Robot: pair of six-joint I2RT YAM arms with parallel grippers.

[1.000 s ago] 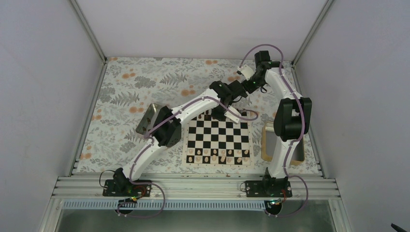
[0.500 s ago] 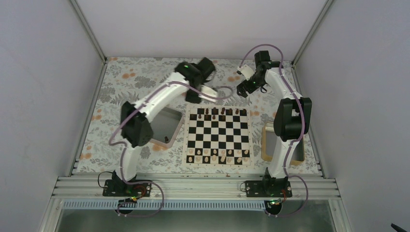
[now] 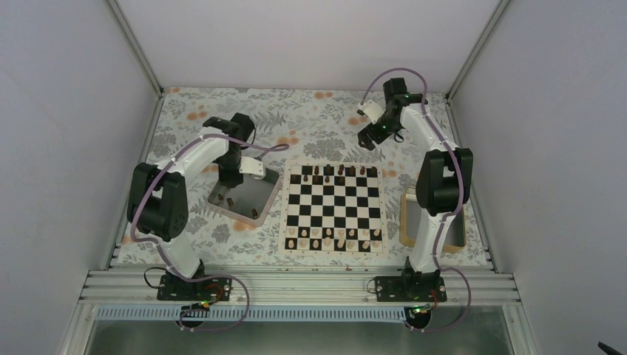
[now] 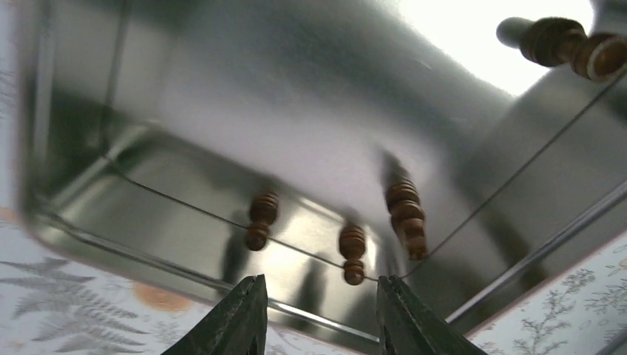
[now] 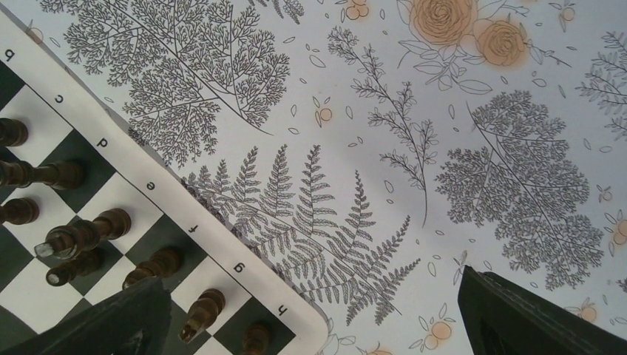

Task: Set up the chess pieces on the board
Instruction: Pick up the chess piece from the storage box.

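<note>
Top view, near to far. The board point(image 3: 333, 209) lies flat on a flowered cloth point(image 3: 185, 126) between the two arms. Cream pieces point(image 3: 333, 238) fill its two nearest rows. The middle rows are bare. The dark chess pieces point(image 3: 329, 172) already placed stand along its far edge.

At 3 o'clock of the board a wooden tray point(image 3: 406, 218) lies partly behind the right arm. At 9 o'clock, just beside the board, lies a metal tray point(image 3: 255, 194) with further dark chess pieces in it. The left gripper point(image 3: 231, 177) hangs over the tray's far part. In its wrist view the left gripper point(image 4: 318, 325) has its jaws apart with nothing between them. Three dark chess pieces point(image 4: 352, 251) sit on the tray floor just beyond the fingertips point(image 4: 248, 314), and a fourth lies at 1 o'clock of them.

The right gripper point(image 3: 367, 137) hovers over the cloth at 1 o'clock of the board, clear of its far right corner. Its jaws stand wide apart and empty, and the board's corner point(image 5: 244, 288) shows beneath it.
</note>
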